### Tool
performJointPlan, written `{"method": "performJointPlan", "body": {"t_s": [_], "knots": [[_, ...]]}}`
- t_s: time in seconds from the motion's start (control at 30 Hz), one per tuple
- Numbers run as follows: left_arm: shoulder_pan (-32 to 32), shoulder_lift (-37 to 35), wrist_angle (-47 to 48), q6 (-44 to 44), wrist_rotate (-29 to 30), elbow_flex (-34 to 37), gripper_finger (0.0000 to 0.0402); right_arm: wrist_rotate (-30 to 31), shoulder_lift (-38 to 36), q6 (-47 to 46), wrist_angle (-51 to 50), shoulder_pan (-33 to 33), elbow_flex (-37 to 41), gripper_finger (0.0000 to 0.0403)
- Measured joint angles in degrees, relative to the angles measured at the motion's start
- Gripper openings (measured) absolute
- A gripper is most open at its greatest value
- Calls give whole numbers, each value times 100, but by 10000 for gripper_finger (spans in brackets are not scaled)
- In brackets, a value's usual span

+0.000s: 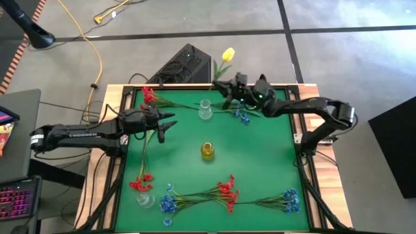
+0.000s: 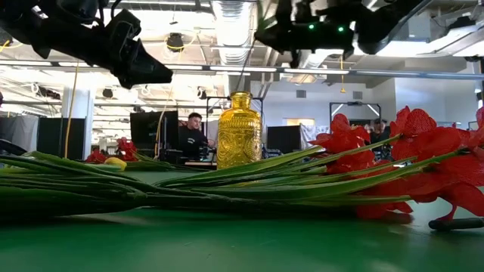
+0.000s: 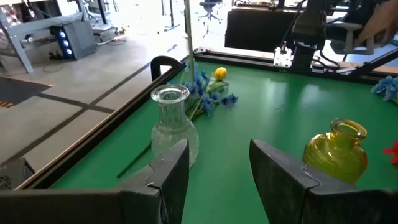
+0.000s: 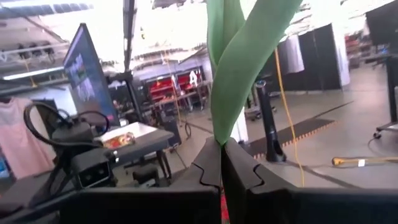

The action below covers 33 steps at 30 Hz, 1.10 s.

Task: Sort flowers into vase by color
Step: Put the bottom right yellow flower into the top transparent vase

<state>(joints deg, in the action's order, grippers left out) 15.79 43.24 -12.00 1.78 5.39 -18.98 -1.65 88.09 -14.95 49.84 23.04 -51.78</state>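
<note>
From above: my right gripper (image 1: 229,93) hangs over the far edge of the green table (image 1: 260,162), clamped on the stem of a yellow tulip (image 1: 228,54) whose head reaches out past the table's rim. My left gripper (image 1: 168,123) hovers at the left of the mat, fingers parted, holding nothing. A clear vase (image 1: 205,110) stands near the far edge, a yellow vase (image 1: 207,151) at centre, and another clear vase (image 1: 144,199) with red blooms (image 1: 140,182) sits at the near left. Red flowers (image 1: 227,192) and blue flowers (image 1: 286,200) lie along the near side.

At table height: green stems (image 2: 189,185) and red flowers (image 2: 423,155) lie across the foreground, the yellow vase (image 2: 239,130) upright behind them; a person sits in the room beyond.

From my left wrist: my open fingers (image 3: 168,177) frame bare green table; the clear vase (image 3: 172,124) stands behind the left finger; the yellow vase (image 3: 339,149) stands apart.

From my right wrist: my fingers (image 4: 208,168) pinch the green tulip leaves (image 4: 239,62).
</note>
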Motion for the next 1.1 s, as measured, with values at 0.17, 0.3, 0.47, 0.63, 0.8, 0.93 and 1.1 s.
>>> {"method": "performJointPlan", "body": {"t_s": [0.17, 0.3, 0.47, 0.63, 0.8, 0.93, 1.1], "knots": [[0, 0, 117, -20, 2, 0, 158, -2, 259, 23, -181, 30, -206, 26], [0, 0, 115, -65, 0, 0, 158, 8, 319, 43, -204, 114, -239, 26], [0, 0, 141, -66, -37, 0, 158, 24, 309, 43, -336, 246, -239, 26], [0, 0, 252, -68, -40, 0, 158, 83, 304, 45, -463, 337, -239, 26], [0, -2, 228, -68, -42, 0, 158, 227, 311, 137, -596, 337, -239, 26], [0, -1, 216, -68, -41, 0, 158, 227, 315, 150, -703, 334, -239, 26], [0, -2, 205, -61, -42, 0, 158, 235, 315, 191, -1016, 331, -239, 27]]}}
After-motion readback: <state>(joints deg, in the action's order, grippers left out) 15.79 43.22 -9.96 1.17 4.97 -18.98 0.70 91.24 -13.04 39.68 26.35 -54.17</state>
